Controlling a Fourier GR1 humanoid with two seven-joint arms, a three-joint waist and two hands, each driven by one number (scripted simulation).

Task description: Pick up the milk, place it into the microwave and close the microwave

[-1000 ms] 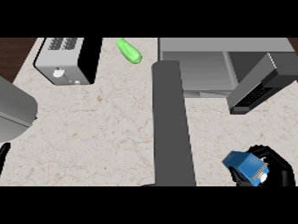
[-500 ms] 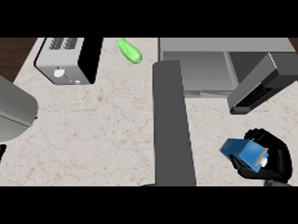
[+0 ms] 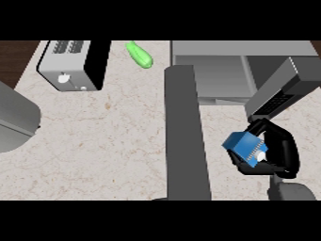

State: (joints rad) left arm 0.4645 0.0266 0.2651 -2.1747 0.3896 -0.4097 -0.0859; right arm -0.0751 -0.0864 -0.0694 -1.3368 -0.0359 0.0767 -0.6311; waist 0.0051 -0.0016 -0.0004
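At the view's four o'clock, the right robot hand (image 3: 279, 153) is curling round the blue milk (image 3: 246, 147), holding it just right of the open microwave (image 3: 222, 75) door (image 3: 288, 84). It should be heading toward eleven o'clock, clearing that door.

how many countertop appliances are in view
2: a silver-and-black toaster at the counter's far left, and a grey microwave at far right, its door swung open. A large grey curved object at the left edge is unidentifiable.
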